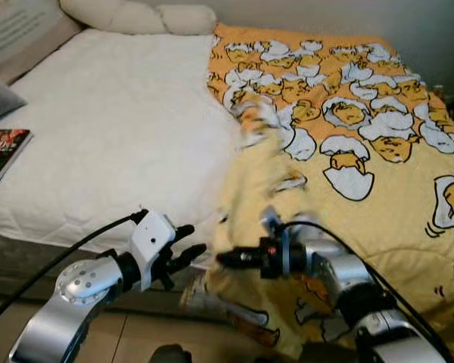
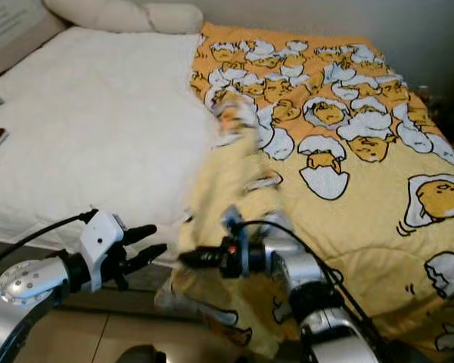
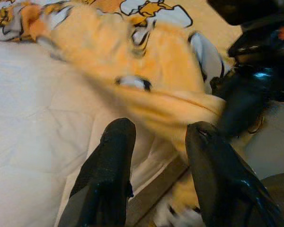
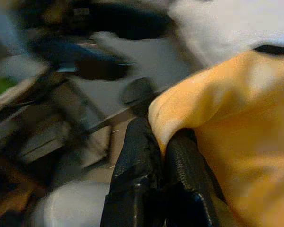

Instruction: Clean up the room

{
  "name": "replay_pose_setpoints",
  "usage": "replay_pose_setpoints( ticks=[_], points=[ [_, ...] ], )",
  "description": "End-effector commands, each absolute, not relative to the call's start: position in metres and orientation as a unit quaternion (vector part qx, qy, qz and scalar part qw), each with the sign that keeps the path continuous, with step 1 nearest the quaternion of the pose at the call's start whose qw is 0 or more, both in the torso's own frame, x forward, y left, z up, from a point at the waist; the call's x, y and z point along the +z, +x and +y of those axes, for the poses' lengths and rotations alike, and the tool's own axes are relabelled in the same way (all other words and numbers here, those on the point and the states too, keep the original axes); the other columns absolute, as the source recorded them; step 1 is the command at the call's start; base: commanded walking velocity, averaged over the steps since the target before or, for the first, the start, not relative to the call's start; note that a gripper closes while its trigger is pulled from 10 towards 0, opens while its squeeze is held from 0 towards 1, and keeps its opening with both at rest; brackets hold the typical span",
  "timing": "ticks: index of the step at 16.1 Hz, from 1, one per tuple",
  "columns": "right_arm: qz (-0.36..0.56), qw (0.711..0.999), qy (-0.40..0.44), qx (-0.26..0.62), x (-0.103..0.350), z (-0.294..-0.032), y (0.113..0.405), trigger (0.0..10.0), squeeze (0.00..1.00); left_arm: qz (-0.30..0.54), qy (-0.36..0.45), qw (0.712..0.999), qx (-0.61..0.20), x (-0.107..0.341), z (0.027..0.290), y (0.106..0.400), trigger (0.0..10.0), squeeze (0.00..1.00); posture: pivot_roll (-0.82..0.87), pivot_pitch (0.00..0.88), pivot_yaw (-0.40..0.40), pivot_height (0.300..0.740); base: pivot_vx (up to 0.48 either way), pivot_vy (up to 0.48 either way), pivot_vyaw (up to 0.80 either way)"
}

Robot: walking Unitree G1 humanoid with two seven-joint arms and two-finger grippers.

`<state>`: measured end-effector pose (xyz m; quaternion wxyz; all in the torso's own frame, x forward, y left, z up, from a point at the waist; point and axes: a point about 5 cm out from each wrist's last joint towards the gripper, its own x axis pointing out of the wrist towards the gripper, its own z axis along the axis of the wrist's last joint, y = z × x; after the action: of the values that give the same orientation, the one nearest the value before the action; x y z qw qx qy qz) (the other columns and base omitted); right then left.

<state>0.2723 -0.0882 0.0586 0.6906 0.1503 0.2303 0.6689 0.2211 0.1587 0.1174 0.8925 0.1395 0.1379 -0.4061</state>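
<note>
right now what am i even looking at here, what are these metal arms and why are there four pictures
It is a walking humanoid robot with two silver arms, each ending in a gripper of two long black fingers. The two wide pictures come from the two eyes of a camera on its head, looking down at a bed. The other two come from cameras on its wrists, looking along the fingers.

On the white mattress lie a yellow blanket printed with cartoon eggs, a book near the left edge, and pillows at the head.

The right gripper is shut on the blanket's edge, as the right wrist picture shows: fabric is pinched between the fingers. The blanket is blurred where it is gathered up. The left gripper is open, close beside that edge, holding nothing.
</note>
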Motion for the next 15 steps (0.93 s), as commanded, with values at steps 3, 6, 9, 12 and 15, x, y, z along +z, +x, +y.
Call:
replay_pose_setpoints(
  ticks=[3,6,9,12,15],
  points=[
    [0.196,0.634,0.133,0.736,0.087,-0.089,0.258,0.0,0.0,0.143,0.155,0.891,-0.403,0.118,0.168,0.222,10.0,0.0,0.14,0.0,0.001,0.74,0.0,0.0,0.0],
    [0.178,0.587,0.139,0.777,0.11,-0.085,0.235,0.0,0.0,0.15,0.162,0.891,-0.396,0.12,0.177,0.22,10.0,0.0,0.16,0.0,-0.004,0.74,0.0,0.0,0.0],
    [0.154,0.563,0.163,0.796,0.127,-0.076,0.22,0.0,0.0,0.159,0.167,0.892,-0.388,0.122,0.185,0.211,10.0,0.0,0.2,0.0,-0.009,0.74,0.0,0.0,0.0],
    [0.163,0.562,0.168,0.793,0.122,-0.071,0.213,0.0,0.0,0.167,0.173,0.892,-0.384,0.123,0.191,0.204,10.0,0.0,0.22,0.0,-0.009,0.74,0.0,0.0,0.0],
    [0.213,0.56,0.156,0.785,0.109,-0.072,0.207,10.0,0.0,0.169,0.175,0.891,-0.383,0.124,0.192,0.203,10.0,0.0,0.23,0.0,-0.006,0.74,0.0,0.0,0.0]
  ],
)
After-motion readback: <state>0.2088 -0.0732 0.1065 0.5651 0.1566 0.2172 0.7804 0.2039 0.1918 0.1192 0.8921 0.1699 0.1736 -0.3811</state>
